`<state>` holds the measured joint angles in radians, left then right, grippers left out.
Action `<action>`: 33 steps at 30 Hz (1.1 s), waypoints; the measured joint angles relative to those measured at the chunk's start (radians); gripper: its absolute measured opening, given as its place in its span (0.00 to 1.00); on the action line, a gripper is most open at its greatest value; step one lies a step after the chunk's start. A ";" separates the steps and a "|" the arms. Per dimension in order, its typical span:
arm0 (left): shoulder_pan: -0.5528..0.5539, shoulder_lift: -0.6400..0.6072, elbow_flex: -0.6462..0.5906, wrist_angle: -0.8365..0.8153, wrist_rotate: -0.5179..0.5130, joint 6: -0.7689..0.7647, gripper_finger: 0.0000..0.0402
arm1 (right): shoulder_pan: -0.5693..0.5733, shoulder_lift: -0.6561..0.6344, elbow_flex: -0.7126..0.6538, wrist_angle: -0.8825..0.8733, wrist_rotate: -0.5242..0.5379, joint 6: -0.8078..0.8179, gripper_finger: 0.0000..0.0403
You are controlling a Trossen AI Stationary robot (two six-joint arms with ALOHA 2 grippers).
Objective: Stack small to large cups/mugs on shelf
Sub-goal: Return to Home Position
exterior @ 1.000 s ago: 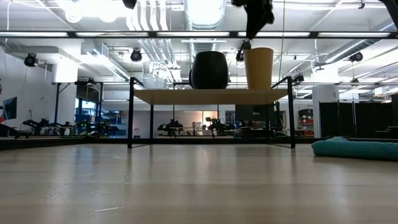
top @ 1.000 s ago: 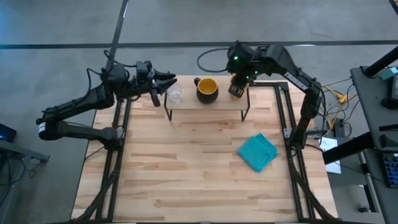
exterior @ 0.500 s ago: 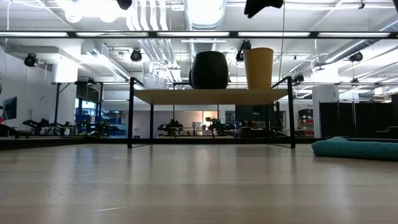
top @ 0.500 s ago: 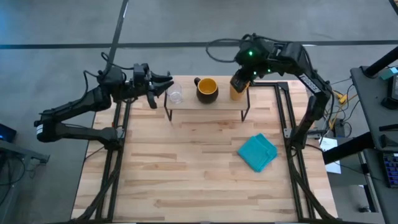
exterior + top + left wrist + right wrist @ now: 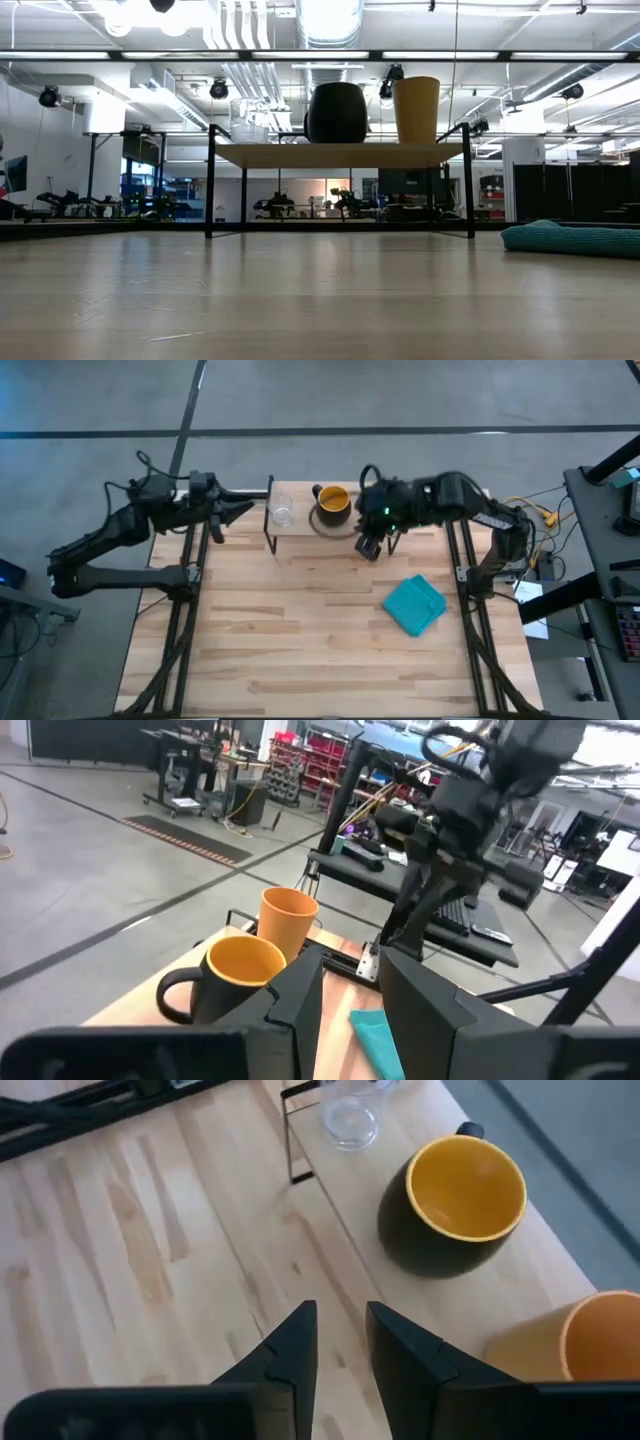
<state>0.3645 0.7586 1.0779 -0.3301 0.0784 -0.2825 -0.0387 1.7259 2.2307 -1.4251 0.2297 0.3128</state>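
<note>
Shelf point(image 5: 340, 154) holds clear cup point(image 5: 350, 1120), dark mug point(image 5: 455, 1205) and yellow cup point(image 5: 600, 1335), just beyond the right pincer point(image 5: 340, 1315). It and the left pincer point(image 5: 350, 960) are slightly parted and empty. Reaching for the teal cloth looks to be the step in hand: move away without clipping the cups.

We note the light-wood counter point(image 5: 300, 630) carrying two items directly: the shelf point(image 5: 340, 154), set near one edge, and a teal cloth point(image 5: 415, 603) toward the right side. On the shelf, left to right, stand a clear cup point(image 5: 281, 512), a dark mug point(image 5: 333, 503) and a yellow-orange cup point(image 5: 416, 110), all upright.
</note>
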 joint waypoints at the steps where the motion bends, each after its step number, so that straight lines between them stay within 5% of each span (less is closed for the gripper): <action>1: 0.000 -0.018 -0.001 -0.016 0.000 0.000 0.22 | 0.020 -0.003 -0.019 0.011 0.030 0.016 0.20; 10: 0.000 -0.146 -0.071 -0.030 0.001 -0.035 0.22 | 0.099 -0.132 -0.228 0.074 0.113 0.176 0.21; 33: 0.000 -0.401 -0.342 0.003 -0.006 -0.080 0.22 | 0.220 -0.744 -1.264 1.015 0.101 0.237 0.19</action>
<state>0.3645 0.3573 0.7356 -0.3274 0.0727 -0.3624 0.1816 0.9817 0.9671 -0.4102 0.3312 0.5499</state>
